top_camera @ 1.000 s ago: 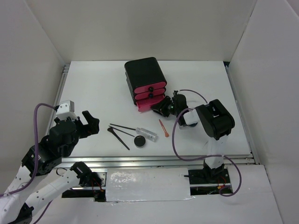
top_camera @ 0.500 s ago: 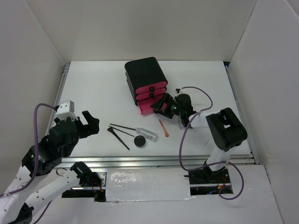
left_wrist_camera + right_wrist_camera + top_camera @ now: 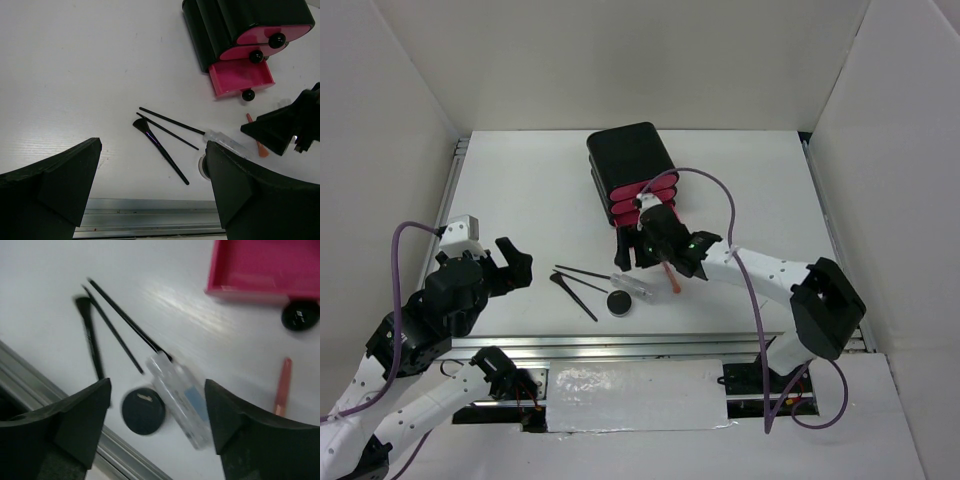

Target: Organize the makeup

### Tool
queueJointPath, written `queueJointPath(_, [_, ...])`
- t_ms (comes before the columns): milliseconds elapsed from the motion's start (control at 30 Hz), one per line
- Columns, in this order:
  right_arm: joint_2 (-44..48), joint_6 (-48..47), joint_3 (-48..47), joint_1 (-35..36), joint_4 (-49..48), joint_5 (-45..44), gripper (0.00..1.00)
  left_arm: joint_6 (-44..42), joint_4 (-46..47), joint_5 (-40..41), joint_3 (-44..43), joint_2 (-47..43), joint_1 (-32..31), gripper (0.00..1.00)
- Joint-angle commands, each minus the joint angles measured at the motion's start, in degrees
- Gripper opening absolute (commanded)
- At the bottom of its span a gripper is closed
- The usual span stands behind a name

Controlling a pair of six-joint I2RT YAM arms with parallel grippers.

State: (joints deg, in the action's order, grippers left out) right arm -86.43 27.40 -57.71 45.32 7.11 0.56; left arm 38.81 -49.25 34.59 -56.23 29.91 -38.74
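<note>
- The table [image 3: 520,190] is a flat white board with bare white walls [image 3: 620,60] at its far edge and along both sides.
- A metal rail [image 3: 500,343] runs along the near edge, and a silvery sheet [image 3: 630,395] lies on the ledge in front of it, between the arm bases.
- A black chest [image 3: 628,158] stands near the middle of the far edge. Its bottom drawer [image 3: 240,77], which is pink, is pulled out toward the near edge.
- The makeup lies in a loose group at the middle of the near edge, in front of the open drawer.
- The thin black brushes [image 3: 162,153] lie slanted on the left of the group. Two are plain sticks and one has a fan head.
- The clear tube [image 3: 180,402] lies just right of the brushes. The round black compact [image 3: 143,411] sits close beside it on the near side.
- The orange-pink stick [image 3: 282,385] lies on the right of the group, apart from the tube.
- The right end effector [image 3: 632,252] reaches across from the right side and hangs over the tube and compact with its fingers spread wide. The wrist view is blurred.
- The left end effector [image 3: 510,262] is above the near left corner, well apart from the makeup, with its fingers also spread.
- A purple cable [image 3: 720,190] arcs over the right arm.
</note>
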Motion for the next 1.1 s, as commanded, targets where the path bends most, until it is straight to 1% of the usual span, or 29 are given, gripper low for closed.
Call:
queueJointPath(0, [-1.72, -5.86, 0.14, 2.13, 14.51, -8.73, 0.79, -0.84, 1.53, 0.74, 0.06, -0.47, -0.28, 0.99])
queueJointPath(33, [-1.46, -6.30, 0.32, 2.66, 14.25, -8.73, 0.73, -0.75, 1.53, 0.74, 0.06, -0.47, -0.28, 0.99])
queueJointPath(67, [-1.28, -6.30, 0.58, 3.54, 14.24, -9.17, 0.71, -0.66, 1.53, 0.83, -0.02, -0.73, -0.28, 0.99])
queueJointPath(167, [-1.45, -7.09, 0.94, 3.72, 13.89, -8.21, 0.71, -0.58, 1.27, 1.01, 0.06, -0.99, -0.28, 0.99])
queueJointPath(367, [-6.55, -8.41, -0.47, 3.90, 16.18, -6.89, 0.69, -0.66, 1.53, 0.83, 0.24, -2.14, -0.28, 1.00])
queueJointPath(567, [-7.87, -8.33, 0.85, 5.04, 14.25, -5.13, 0.68, -0.93, 1.79, 0.39, 0.24, -1.70, -0.28, 0.99])
queueJointPath(733, [-10.06, -8.68, -0.29, 5.04, 14.77, -5.21, 0.65, -0.84, 1.71, 0.39, 0.15, -0.91, -0.28, 0.99])
queueJointPath(933, [-13.67, -8.77, -0.82, 5.13, 15.21, -6.18, 0.63, -0.93, 1.79, 0.48, 0.24, -1.35, -0.28, 1.00])
queueJointPath(1033, [-14.81, -8.50, -1.61, 5.04, 16.09, -7.50, 0.57, -1.01, 1.79, 0.39, 0.24, -1.17, -0.37, 0.99])
queueJointPath(1067, [-14.64, -8.24, -1.61, 5.04, 16.09, -8.02, 0.51, -1.01, 1.71, 0.48, 0.24, -1.17, -0.28, 0.99])
